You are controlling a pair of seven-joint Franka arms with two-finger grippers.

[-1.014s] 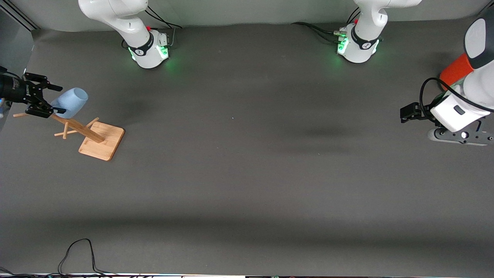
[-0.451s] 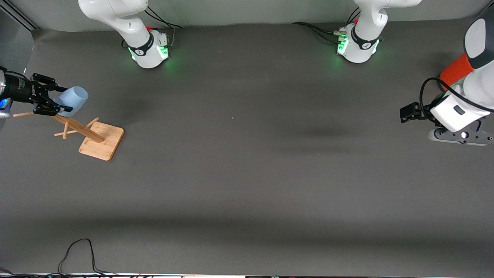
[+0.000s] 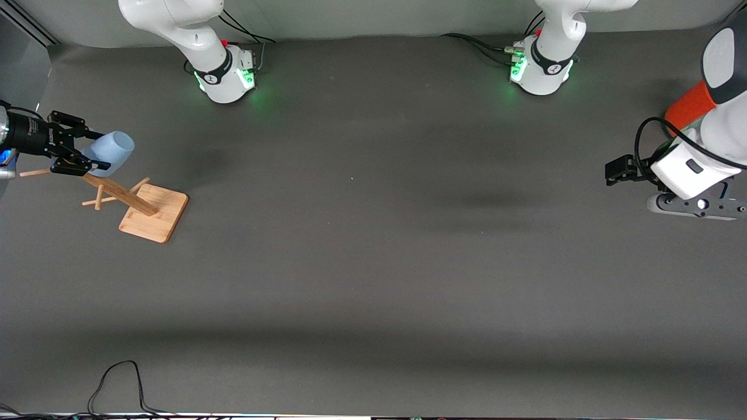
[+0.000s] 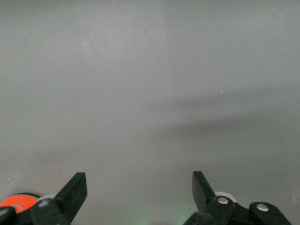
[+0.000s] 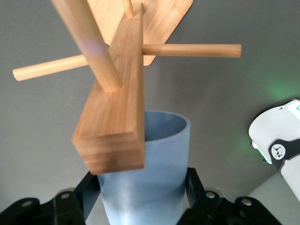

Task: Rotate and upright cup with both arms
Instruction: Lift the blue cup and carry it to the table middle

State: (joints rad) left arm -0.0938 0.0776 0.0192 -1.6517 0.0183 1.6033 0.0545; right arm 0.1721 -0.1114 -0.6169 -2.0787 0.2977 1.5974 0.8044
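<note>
At the left edge of the front view, the right gripper (image 3: 74,153) has closed its fingers on the pale-blue cup (image 3: 110,153) beside the wooden mug tree (image 3: 140,204), so lifting off looks next, while the left gripper (image 4: 139,192) waits wide open at the right edge.

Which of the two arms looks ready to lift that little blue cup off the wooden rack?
The right one. The right gripper is shut on the cup at the wooden rack; the left gripper waits open at the table's other end.

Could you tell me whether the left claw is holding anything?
No, the left claw is open over bare table, with nothing between its fingers.
</note>
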